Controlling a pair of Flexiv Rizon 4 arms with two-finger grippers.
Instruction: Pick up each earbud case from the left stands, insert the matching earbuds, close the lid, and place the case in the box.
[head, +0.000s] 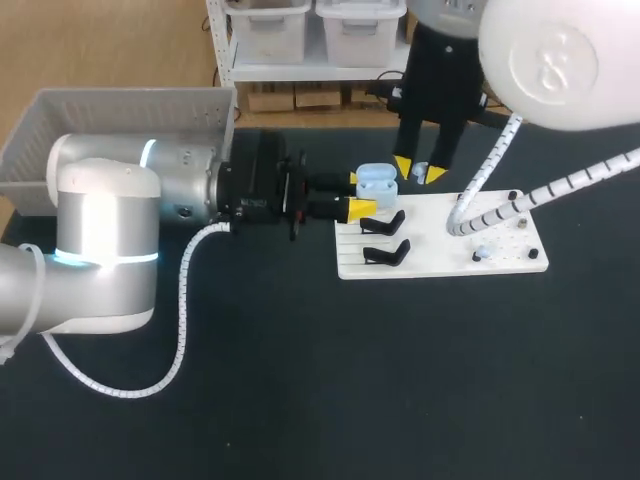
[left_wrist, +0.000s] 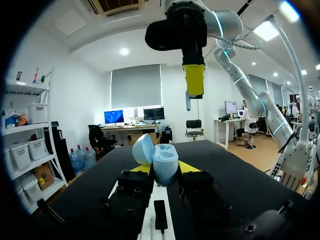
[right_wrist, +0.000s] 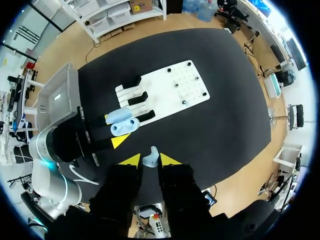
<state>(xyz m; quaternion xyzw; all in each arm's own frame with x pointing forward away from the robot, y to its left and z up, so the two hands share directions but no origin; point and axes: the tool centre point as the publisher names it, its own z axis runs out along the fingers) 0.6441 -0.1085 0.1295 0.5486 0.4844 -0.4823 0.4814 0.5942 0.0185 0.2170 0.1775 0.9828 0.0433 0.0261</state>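
A light blue earbud case (head: 377, 183) with its lid open is held above the table, my left gripper (head: 362, 193) shut on it from both sides. In the left wrist view the case (left_wrist: 164, 164) stands between the yellow fingers (left_wrist: 141, 168), lid (left_wrist: 142, 148) tipped back. My right gripper (head: 419, 170) hangs just beside and above the case, shut on a small pale blue earbud (right_wrist: 150, 158). Seen from the left wrist, that earbud (left_wrist: 187, 101) shows beside the right gripper's yellow finger (left_wrist: 194, 80), above the case.
A white board (head: 500, 262) lies right of centre with three empty black stands (head: 384, 223) (head: 388, 253) at its left end and a small earbud (head: 481, 253) on its peg area. A grey box (head: 120, 115) stands at the back left.
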